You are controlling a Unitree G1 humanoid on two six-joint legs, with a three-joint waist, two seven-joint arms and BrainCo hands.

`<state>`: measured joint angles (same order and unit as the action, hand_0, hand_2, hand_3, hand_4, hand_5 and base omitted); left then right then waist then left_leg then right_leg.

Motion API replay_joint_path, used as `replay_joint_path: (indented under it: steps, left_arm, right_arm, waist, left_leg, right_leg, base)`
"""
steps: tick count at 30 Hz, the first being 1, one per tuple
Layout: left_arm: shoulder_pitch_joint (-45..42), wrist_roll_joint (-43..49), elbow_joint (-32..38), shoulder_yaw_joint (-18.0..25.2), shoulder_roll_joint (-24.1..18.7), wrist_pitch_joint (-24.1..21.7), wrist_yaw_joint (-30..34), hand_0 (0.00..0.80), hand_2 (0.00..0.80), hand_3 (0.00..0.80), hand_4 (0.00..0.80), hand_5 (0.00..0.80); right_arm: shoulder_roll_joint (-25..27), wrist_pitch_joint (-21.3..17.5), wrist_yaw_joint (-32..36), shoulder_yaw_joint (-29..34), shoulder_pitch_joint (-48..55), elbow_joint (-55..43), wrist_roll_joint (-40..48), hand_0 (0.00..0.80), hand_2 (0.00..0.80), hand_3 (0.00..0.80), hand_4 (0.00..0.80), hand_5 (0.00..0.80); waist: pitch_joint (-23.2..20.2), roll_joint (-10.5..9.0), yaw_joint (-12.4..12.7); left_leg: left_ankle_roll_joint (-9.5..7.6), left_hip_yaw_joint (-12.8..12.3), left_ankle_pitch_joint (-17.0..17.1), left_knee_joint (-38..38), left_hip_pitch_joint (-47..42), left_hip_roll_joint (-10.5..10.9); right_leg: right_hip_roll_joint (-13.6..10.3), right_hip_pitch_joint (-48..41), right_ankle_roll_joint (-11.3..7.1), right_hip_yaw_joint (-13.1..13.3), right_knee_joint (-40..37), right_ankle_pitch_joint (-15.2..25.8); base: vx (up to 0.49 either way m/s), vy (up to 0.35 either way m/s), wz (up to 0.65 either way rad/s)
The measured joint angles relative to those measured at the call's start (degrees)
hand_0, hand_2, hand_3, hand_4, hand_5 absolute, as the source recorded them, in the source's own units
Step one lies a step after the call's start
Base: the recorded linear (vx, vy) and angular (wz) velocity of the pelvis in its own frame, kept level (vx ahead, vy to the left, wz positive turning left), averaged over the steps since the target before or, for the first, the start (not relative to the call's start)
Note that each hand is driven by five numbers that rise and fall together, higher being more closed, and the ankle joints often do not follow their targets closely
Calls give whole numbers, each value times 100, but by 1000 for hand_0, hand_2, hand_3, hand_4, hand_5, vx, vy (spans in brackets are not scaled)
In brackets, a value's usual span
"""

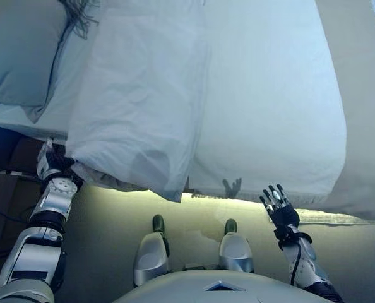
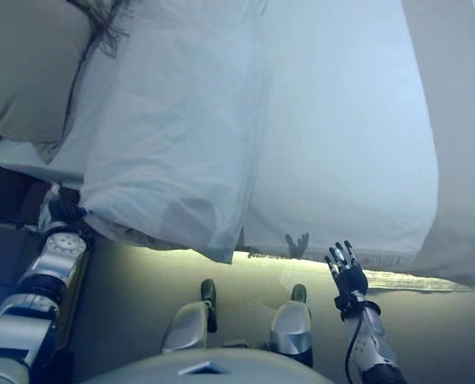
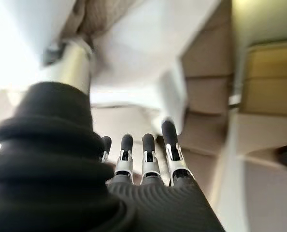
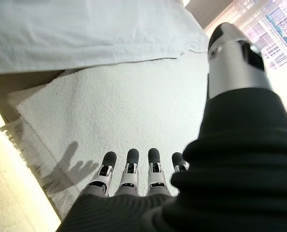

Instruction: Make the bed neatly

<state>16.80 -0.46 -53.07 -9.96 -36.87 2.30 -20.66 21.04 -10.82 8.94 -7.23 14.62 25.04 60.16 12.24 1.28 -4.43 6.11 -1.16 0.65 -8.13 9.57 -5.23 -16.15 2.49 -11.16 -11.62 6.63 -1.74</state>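
No text, label, number or sign can be read anywhere.

A crumpled white duvet (image 1: 143,113) overhangs the bed's near edge; the left hand (image 1: 53,163) sits under its corner, the right hand (image 1: 279,209) spreads straight fingers below that edge.

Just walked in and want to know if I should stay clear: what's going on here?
The robot stands at the edge of a bed it is meant to make. A white duvet lies bunched, overhanging the near edge. Its left hand is at the duvet's hanging corner; it isn't gripping it. Its right hand hangs open, holding nothing, just short of the fringed white blanket.
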Motion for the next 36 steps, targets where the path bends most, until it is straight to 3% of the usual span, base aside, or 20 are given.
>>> replay_joint_path:
  steps: [6,10,16,22,27,31,36]
  left_arm:
    - [-475,-557,-313,-264,395,-158,1330,0,0,0,0,0]
    - [-810,-608,-319,-303,527,-318,1869,0,0,0,0,0]
    - [-1121,-830,-37,-211,504,-827,2022,0,0,0,0,0]
    - [-1605,-971,1240,-203,482,-1336,2165,0,0,0,0,0]
    - [-1711,-1869,2061,-179,551,-1457,2295,0,0,0,0,0]
    - [-1823,-2622,2290,137,959,-1516,2459,0,0,0,0,0]
    - [-2007,-2780,2389,142,1266,-1483,2630,0,0,0,0,0]
  right_arm:
    - [-1,213,-179,-5,61,-299,-104,0,0,0,0,0]
    - [-2,321,-330,-1,34,-417,-152,0,0,0,0,0]
    - [-11,384,-581,-7,76,-648,-157,0,0,0,0,0]
    - [-35,381,-689,-18,291,-665,-165,0,0,0,0,0]
    - [-43,358,-877,-60,433,-616,-864,0,0,0,0,0]
    - [-45,252,-947,-172,416,-435,-1227,0,0,0,0,0]
    - [-233,189,-912,-240,300,-237,-1222,0,0,0,0,0]
  waist:
    - [-143,-5,79]
    - [-190,-81,82]
    - [-241,-119,139]
    - [-476,-193,264]
    - [-607,-220,395]
    - [-753,-260,406]
    - [-926,-385,406]
  left_leg:
    - [-20,-11,89,121,2,9]
    - [-43,-26,121,169,-1,-2]
    - [-33,-59,219,371,-135,-15]
    - [13,-69,453,901,-414,-64]
    - [89,-79,658,1308,-648,-142]
    - [121,-81,642,1312,-716,-179]
    - [145,-186,599,1334,-809,-292]
  right_leg:
    - [-9,-26,-6,-1,-40,4]
    - [-7,-28,7,4,-47,2]
    - [0,-82,-13,2,-103,38]
    - [81,-241,10,-78,-320,78]
    - [198,-382,37,-165,-514,127]
    - [257,-533,54,-214,-690,178]
    - [354,-635,102,-191,-808,207]
  base:
    - [-38,0,9]
    - [-12,-3,3]
    - [-9,-25,-1]
    - [-4,-64,3]
    - [-29,-67,2]
    - [-2,-80,0]
    - [3,-57,-6]
